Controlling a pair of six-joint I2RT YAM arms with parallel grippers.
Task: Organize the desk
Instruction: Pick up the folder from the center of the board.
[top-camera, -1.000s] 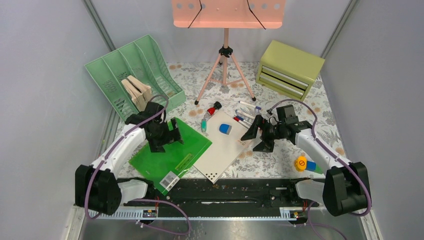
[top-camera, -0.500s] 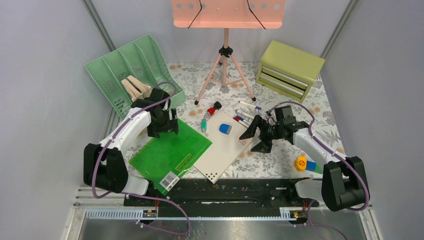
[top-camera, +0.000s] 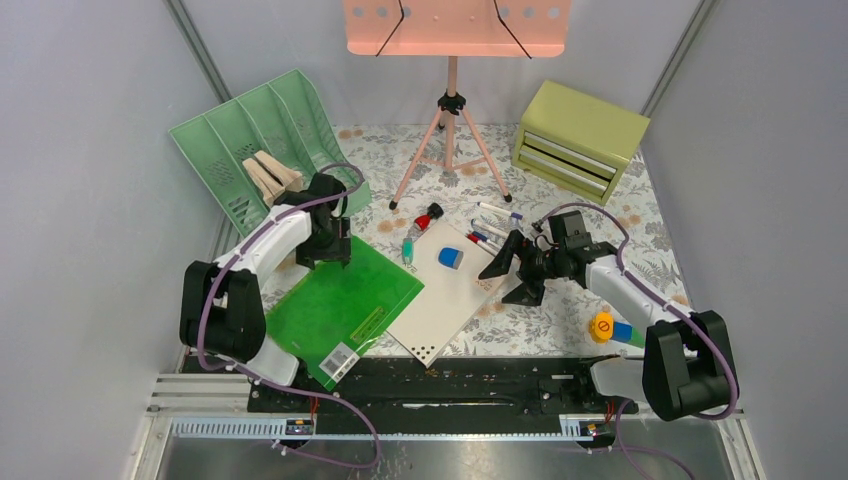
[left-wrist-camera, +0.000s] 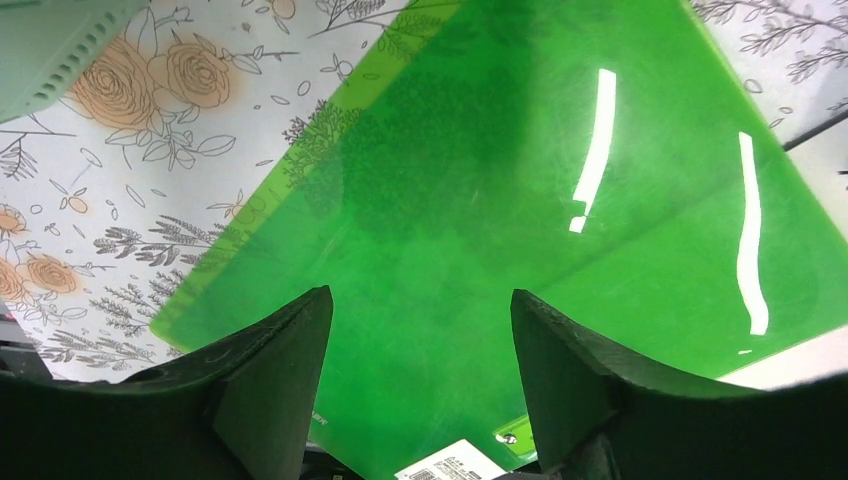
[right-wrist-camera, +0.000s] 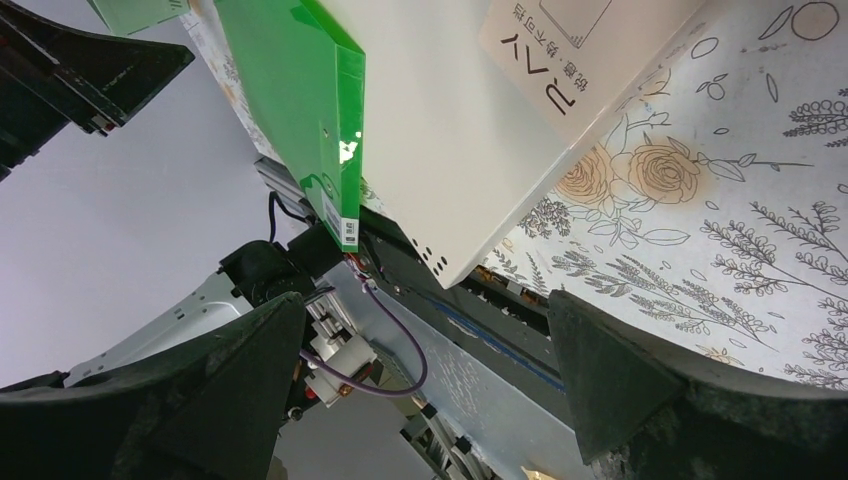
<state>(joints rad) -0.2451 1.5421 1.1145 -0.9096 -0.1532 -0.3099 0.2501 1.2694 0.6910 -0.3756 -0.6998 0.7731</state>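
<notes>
Two arms reached over the desk (top-camera: 560, 320), which spanned the floor beneath everything. On its left lay a green folder (top-camera: 345, 300), its edge meeting a white pad (top-camera: 450, 300). We saw the left gripper (left-wrist-camera: 415, 300) with jaws apart over the folder, possibly touching it. The right gripper (right-wrist-camera: 425, 298) gaped wide and empty beside the pad.

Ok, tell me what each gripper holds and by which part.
Nothing is held. The left gripper hovers open over the green folder; the right gripper stands wide open by the white board.
</notes>
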